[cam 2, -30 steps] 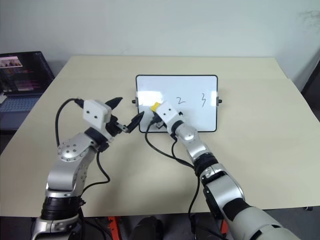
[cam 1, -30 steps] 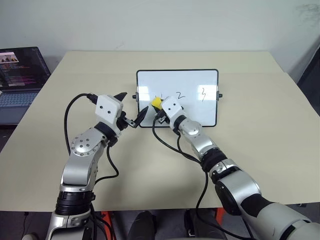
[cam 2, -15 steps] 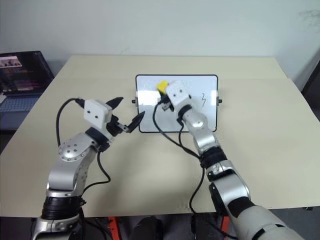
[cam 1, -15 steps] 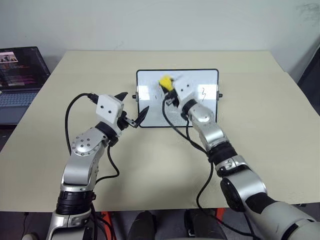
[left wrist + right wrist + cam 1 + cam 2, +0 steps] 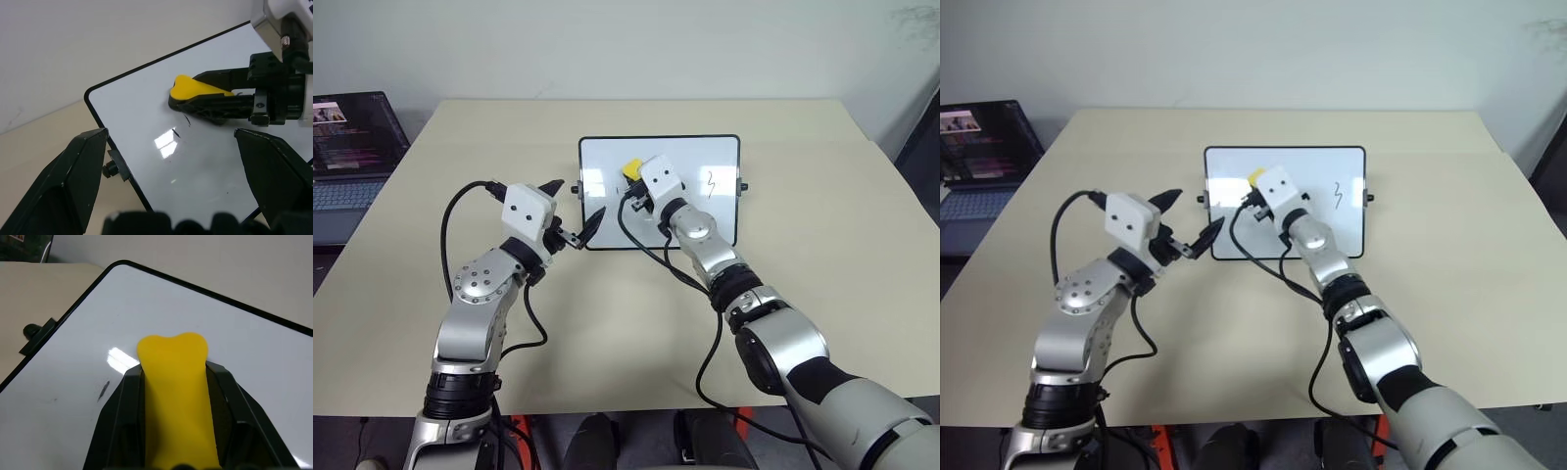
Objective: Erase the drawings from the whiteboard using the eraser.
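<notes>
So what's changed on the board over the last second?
The right gripper, shut on the eraser, swept from the near edge up the whiteboard. Only faint streaks remain of the leftmost mark. The "3" is untouched; the arm hides the "2". The left gripper stayed open by the board's corner.

Bright, even light; sharp pictures; glare patch on the whiteboard [image 5: 165, 143].
</notes>
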Robot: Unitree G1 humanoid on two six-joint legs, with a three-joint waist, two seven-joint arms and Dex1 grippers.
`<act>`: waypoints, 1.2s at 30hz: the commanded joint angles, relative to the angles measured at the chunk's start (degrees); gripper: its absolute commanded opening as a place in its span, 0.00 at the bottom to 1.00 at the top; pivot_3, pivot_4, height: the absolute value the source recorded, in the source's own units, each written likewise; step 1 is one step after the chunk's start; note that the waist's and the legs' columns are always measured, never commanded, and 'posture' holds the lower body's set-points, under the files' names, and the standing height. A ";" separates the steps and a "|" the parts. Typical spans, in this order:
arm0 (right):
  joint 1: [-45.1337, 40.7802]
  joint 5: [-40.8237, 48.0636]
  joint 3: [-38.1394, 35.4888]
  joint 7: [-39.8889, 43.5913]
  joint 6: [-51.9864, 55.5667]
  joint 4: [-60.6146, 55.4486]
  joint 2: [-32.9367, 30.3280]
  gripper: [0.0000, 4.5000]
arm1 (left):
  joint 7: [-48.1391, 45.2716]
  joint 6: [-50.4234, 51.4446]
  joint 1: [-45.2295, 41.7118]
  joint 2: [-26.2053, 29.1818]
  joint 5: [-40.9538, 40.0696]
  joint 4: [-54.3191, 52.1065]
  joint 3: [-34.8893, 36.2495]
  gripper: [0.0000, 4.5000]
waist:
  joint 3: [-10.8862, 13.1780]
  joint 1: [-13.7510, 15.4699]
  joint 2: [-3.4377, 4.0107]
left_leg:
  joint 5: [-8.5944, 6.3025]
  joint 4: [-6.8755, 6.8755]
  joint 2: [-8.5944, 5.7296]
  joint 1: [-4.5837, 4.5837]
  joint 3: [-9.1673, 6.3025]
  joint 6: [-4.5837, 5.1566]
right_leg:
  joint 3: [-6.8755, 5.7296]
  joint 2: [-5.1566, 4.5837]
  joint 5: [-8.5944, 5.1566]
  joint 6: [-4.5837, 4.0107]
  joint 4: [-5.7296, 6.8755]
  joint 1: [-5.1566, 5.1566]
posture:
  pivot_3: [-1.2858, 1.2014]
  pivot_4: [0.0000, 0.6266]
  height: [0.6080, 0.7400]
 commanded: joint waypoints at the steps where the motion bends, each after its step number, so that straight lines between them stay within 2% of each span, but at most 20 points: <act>1: 0.94 -1.14 1.22 0.16 -1.42 0.68 1.04 0.29 | 0.52 0.03 0.39 0.77 -0.42 -3.19 1.52 1.00 | 0.00 -0.04 0.00 | 0.00 0.00 0.00 0.01 0.01 0.00 | 0.00 0.00 0.00 0.00 0.01 0.00 | 0.52 0.24 1.00; 16: 7.21 -1.93 3.91 2.72 -0.50 -4.64 3.41 0.29 | 0.80 0.01 0.74 0.68 -0.24 -3.28 1.61 1.00 | 0.00 -0.06 0.00 | 0.00 0.01 0.00 0.03 -0.01 0.00 | 0.00 0.00 0.00 0.00 0.03 0.02 | 0.52 0.24 1.00; 26: 14.92 -1.40 5.35 6.57 2.81 -16.12 1.25 0.29 | 0.61 -0.23 0.69 0.67 -0.29 -2.66 1.53 1.00 | 0.00 0.21 0.00 | 0.00 0.02 0.00 0.03 -0.03 0.00 | -0.01 0.00 0.00 0.00 0.03 0.03 | 0.52 0.24 1.00; 32: 12.98 0.37 2.61 4.90 3.97 -20.13 -0.04 0.29 | 0.26 -0.69 0.20 0.55 -0.24 -1.75 1.18 1.00 | 0.00 0.34 0.00 | 0.00 0.01 -0.01 0.02 -0.04 0.00 | -0.01 0.00 0.00 0.00 0.00 0.03 | 0.52 0.24 1.00; 36: 8.98 0.77 1.06 2.71 2.21 -17.93 -0.81 0.29 | 0.09 -1.17 -0.39 0.41 -0.12 -0.86 0.83 1.00 | 0.00 0.28 0.00 | 0.00 0.01 -0.01 0.01 -0.03 0.00 | -0.01 0.00 0.00 0.00 0.00 0.02 | 0.52 0.24 1.00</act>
